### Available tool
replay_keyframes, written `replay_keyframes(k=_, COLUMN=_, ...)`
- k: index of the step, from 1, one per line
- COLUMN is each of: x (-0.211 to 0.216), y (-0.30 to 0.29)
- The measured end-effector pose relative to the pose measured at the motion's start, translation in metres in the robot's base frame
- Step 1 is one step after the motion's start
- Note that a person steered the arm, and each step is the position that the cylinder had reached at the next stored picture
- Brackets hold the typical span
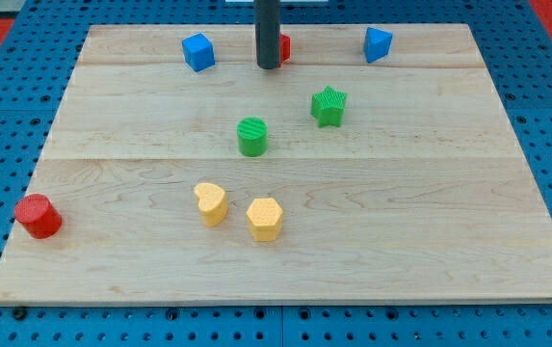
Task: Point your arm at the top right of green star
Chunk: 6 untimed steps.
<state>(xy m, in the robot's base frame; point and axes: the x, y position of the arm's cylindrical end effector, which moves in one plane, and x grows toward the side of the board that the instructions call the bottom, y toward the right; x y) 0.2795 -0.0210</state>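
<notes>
The green star [328, 106] lies on the wooden board [430, 193], right of centre in the upper half. My tip [268, 66] is the lower end of the dark rod, near the view's top centre. It stands up and to the left of the green star, well apart from it. A red block [284, 46] sits just behind the rod, mostly hidden by it.
A green cylinder [252, 136] lies left of the star. A blue cube [198, 52] and a blue block [378, 44] sit along the top edge. A yellow heart [211, 203] and yellow hexagon [265, 219] lie lower centre. A red cylinder [39, 216] sits at the left edge.
</notes>
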Motion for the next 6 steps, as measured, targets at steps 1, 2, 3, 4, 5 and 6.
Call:
replay_keyframes(k=1, x=0.017, y=-0.069)
replay_keyframes(k=2, x=-0.008, y=-0.098)
replay_keyframes(k=3, x=-0.002, y=-0.103)
replay_keyframes(k=4, x=0.029, y=-0.062)
replay_keyframes(k=5, x=0.034, y=0.047)
replay_keyframes(k=6, x=0.039, y=0.154)
